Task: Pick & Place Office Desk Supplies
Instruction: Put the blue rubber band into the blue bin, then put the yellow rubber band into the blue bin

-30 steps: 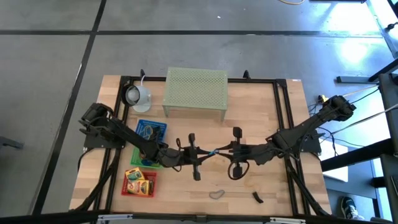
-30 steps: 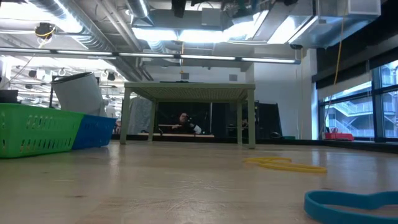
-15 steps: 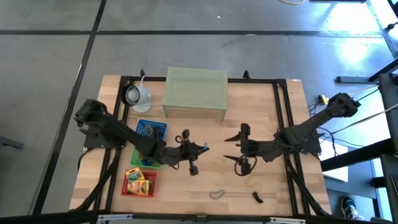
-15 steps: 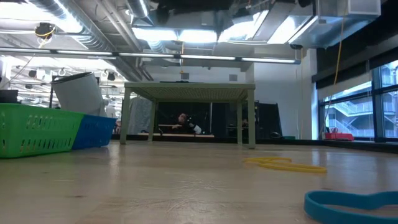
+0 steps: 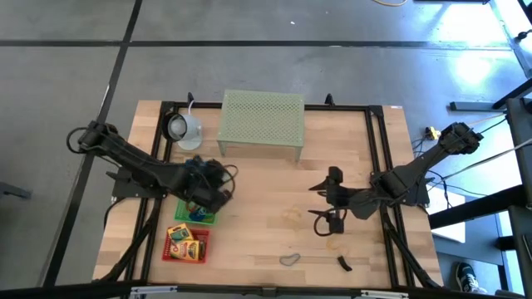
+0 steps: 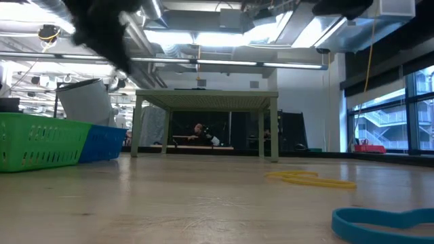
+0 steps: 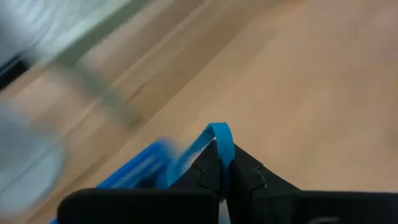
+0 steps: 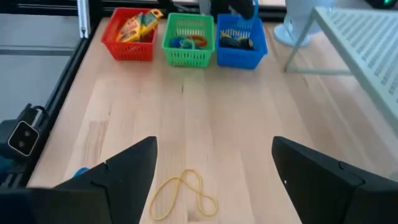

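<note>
Baskets sit left: your left gripper [image 7: 221, 177], pinched shut on a blue loop [image 7: 219, 138], hovers above them. Centre it over the green basket [image 8: 188, 38] before releasing. Right gripper [image 8: 211, 180] hangs wide open, empty, above a yellow loop [image 8: 184, 194].

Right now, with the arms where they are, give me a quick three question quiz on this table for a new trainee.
1. True or false: the left gripper is shut on a blue band.
2. Which basket stands between the other two in the right wrist view? A) red basket B) green basket C) blue basket
3. What lies on the wood in front of the open right gripper?

Key: 1. True. 2. B. 3. A yellow rubber band, lying loose on the table.
</note>
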